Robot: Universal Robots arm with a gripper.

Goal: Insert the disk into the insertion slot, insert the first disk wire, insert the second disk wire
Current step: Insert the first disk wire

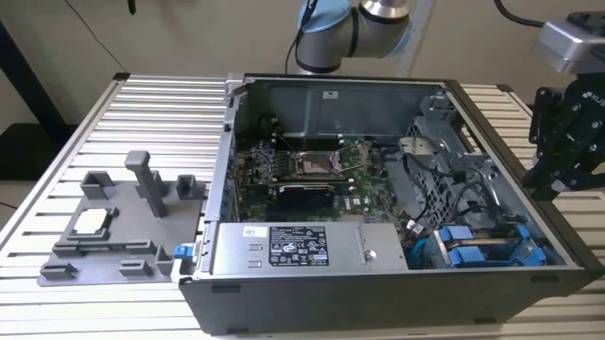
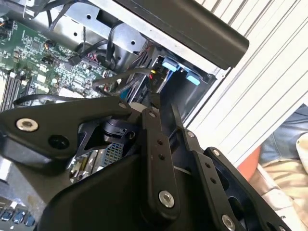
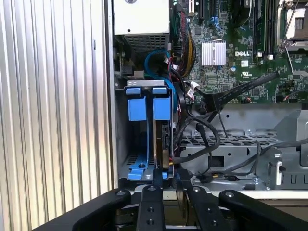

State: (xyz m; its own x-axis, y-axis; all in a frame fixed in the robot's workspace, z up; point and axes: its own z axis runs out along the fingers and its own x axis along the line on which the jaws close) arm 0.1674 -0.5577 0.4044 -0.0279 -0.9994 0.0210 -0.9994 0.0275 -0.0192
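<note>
- Power supply label (image 1: 297,245): black-and-white panel on silver power supply box (image 1: 364,249), 6 o'clock of open computer case (image 1: 378,301) in exterior view. Rows of fine print and symbols, too small to read.
- Small white sticker (image 1: 329,93): on case rear wall, 12 o'clock. Print illegible.
- Motherboard (image 3: 231,29), first wrist view: white logo lettering (image 3: 244,54) just beside finned heatsink (image 3: 213,52). White board sticker (image 3: 245,63) close by, tiny print unreadable.
- Small white component markings scattered over board, none legible.
</note>
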